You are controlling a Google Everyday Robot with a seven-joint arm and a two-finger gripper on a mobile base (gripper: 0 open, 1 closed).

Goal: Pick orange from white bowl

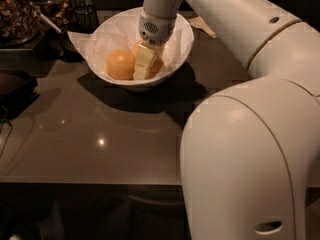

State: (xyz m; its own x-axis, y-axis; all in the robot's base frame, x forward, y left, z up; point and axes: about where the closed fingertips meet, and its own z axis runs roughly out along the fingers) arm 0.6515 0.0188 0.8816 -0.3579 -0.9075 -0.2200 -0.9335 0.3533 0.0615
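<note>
Far middle of the table: white bowl [182,44], glossy, its rim higher on the far side, standing on the dark brown tabletop [100,134].
Bowl lining: crinkled white paper [85,41], spilling over the left rim.
Bowl contents: two oranges showing, side by side and about touching.
Left orange [120,64]: yellow-orange, round, in full view, lying in the near left part of the bowl.
Right orange [157,65]: deeper in tone and in shadow, mostly hidden behind the tool; only its right edge and top show.
Gripper [142,69]: pale yellow, pointing down into the bowl, set between the two oranges and right up against the right one.
Grip state: cannot tell whether it is released or clenched, or whether it has either fruit.
Arm [240,24]: white, reaching in from the right and bending down over the bowl at a round wrist [156,26].
Robot body [250,164]: large white shell filling the near right.
Far left: container of dark brown pieces [15,14]; nearer, a black tray [15,86] at the table's left edge.
Right of the bowl: tan scrap [202,26] lying flat on the table.
</note>
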